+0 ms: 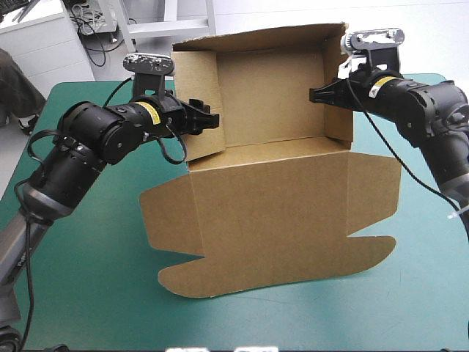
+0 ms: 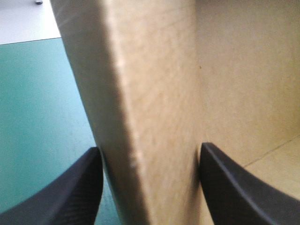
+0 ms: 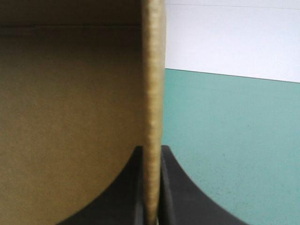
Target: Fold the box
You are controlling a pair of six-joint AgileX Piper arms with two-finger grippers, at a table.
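Observation:
The brown box [image 1: 271, 183] is held up above the table as an open tray. Its back wall and two side walls are raised, and its lid panel [image 1: 278, 227] hangs down toward the near edge. My left gripper [image 1: 212, 119] is at the left side wall [image 2: 150, 93]. It is open, with one black finger on each side of the board [image 2: 150, 149]. My right gripper [image 1: 316, 95] is at the right side wall [image 3: 70, 117]. Its fingers are pressed onto the board's edge [image 3: 152, 149], so it is shut on the box.
Bare teal-green cover [image 1: 88, 249] lies left of the box, with more to the right [image 1: 425, 257] and along the near edge. The box's back wall is held up close to the table's far edge.

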